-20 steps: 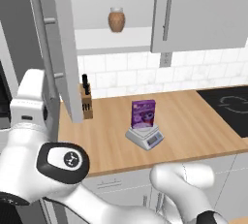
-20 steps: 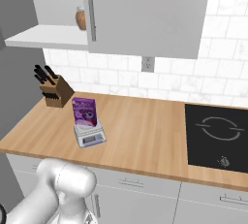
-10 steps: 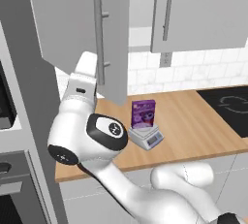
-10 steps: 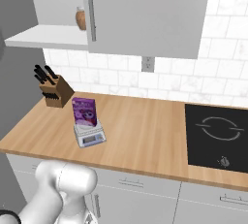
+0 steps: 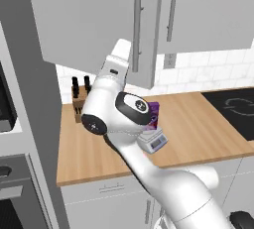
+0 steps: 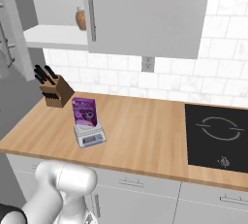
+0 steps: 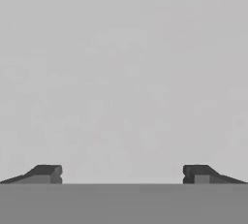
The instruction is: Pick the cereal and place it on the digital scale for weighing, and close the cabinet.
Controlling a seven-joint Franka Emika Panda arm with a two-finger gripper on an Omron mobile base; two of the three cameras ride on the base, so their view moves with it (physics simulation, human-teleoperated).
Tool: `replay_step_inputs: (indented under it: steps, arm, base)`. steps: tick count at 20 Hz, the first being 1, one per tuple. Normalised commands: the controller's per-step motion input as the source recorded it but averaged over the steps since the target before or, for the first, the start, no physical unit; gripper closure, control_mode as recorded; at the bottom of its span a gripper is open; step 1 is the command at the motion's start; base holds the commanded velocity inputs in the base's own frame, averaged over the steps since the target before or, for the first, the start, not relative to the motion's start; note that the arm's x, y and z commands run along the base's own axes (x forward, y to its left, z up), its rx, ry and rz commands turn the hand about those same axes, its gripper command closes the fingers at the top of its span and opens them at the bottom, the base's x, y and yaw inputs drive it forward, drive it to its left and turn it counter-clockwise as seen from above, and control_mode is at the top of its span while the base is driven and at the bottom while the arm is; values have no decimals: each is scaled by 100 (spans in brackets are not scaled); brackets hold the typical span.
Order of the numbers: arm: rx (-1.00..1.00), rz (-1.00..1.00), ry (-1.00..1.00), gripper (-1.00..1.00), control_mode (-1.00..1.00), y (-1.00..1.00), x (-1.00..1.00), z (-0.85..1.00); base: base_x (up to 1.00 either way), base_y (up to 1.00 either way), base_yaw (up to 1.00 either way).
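The cereal box (image 6: 84,111) stands upright on the digital scale (image 6: 89,135), on the worktop (image 6: 140,131) near the knife block (image 6: 54,90). The cabinet door (image 5: 94,22) hangs partly open, and the fingers (image 7: 48,173) are spread wide against plain grey.

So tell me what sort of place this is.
A rendered home kitchen, most likely: a wooden counter with a black cooktop set into it, a knife block by the tiled wall, and a grey upper cabinet overhead.

text: none legible | cereal (image 6: 84,111) print: too small to read
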Motion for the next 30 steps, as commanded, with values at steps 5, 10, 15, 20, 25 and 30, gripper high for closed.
replay_step_inputs:
  steps: [5,10,15,20,25,30]
  arm:
    - [7,-8,0,-100,-100,-75,78,10]
    - [10,-3,1,-100,-100,-76,64,5]
    - [16,7,0,-100,-100,-96,62,0]
    - [17,11,0,-100,-100,-91,62,0]
    - [11,14,0,-100,-100,-46,89,0]
    - [4,10,0,-100,-100,-18,94,0]
  base:
    - [0,0,0]
    - [0,0,0]
    - [0,0,0]
    - [0,0,0]
    - [0,0,0]
    - [0,0,0]
